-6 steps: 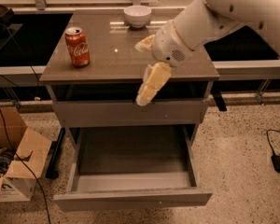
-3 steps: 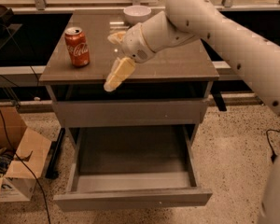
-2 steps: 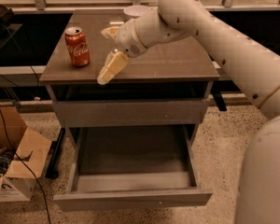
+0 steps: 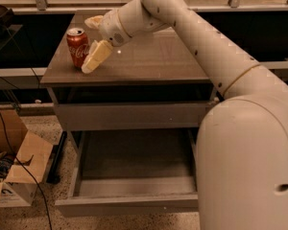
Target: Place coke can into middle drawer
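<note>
The coke can stands upright at the left end of the cabinet top. My gripper is open at the can's right side. One cream finger lies in front of the can and the other finger behind it. The can is not lifted. The middle drawer is pulled out below, low at the front of the cabinet, and its flat grey floor is bare. My white arm reaches in from the right and fills the lower right of the view.
A closed plain drawer front sits above the open drawer. An open cardboard box and a black cable lie on the speckled floor at the left. Dark panels lie on both sides of the cabinet.
My gripper has moved left across the cabinet top, from its middle to right beside the can. The can and the drawer have not moved.
</note>
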Available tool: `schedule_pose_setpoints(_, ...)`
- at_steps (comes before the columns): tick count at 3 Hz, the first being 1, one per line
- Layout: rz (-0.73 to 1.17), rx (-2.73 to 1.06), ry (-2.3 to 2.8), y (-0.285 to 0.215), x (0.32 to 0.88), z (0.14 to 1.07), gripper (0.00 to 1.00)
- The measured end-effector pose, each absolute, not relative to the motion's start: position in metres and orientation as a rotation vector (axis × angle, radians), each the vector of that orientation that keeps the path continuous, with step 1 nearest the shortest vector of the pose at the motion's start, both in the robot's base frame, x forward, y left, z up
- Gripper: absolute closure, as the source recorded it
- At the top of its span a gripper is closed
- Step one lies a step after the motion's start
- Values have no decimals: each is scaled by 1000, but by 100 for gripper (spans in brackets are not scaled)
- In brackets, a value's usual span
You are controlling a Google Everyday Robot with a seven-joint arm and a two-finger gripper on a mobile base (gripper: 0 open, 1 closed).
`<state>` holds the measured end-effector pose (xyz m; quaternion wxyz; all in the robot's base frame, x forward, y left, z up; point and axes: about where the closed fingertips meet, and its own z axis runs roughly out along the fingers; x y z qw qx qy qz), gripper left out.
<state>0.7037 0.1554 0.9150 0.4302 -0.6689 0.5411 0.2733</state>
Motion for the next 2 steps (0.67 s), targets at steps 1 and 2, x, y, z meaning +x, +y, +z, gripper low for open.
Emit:
schedule_pose_setpoints(1,697,-1672,1325,170,715,920,0)
schedule_pose_setpoints(2,698,-1654,1320,174,729,922,0)
